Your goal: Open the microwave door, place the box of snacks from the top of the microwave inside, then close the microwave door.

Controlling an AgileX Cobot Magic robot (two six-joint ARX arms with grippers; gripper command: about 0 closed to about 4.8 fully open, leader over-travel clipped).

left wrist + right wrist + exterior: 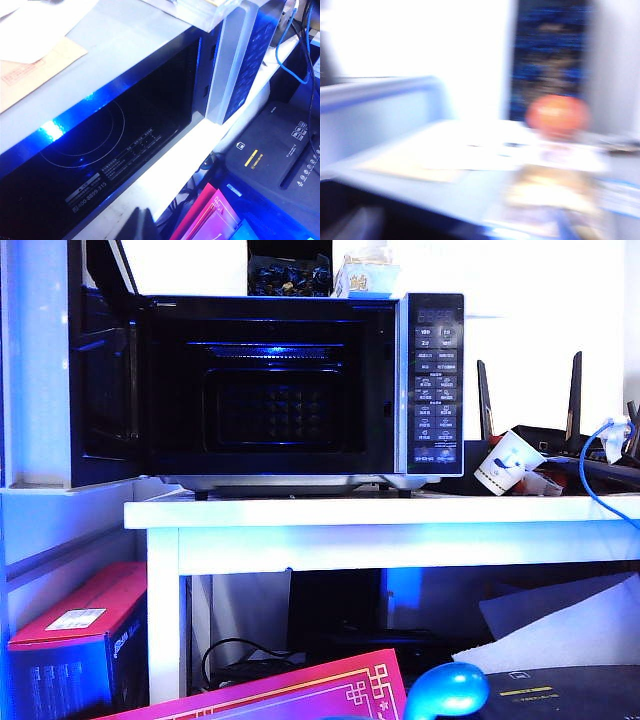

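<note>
- Fingers (136,226) of left gripper: one dark tip visible, at microwave (430,380) front; grip state unreadable.
- Right gripper: view blurred; position and state unreadable.
- Microwave door (100,390): open.
- Box of snacks (365,278): on microwave top, near right edge.

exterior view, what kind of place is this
Probably an office or lab corner, not a kitchen: the microwave sits on a white table beside a black router with a blue cable, boxes stacked beneath.

The large black glass-fronted microwave (125,140) stands open, its dark cavity above a black shredder-like box (270,165).
</note>
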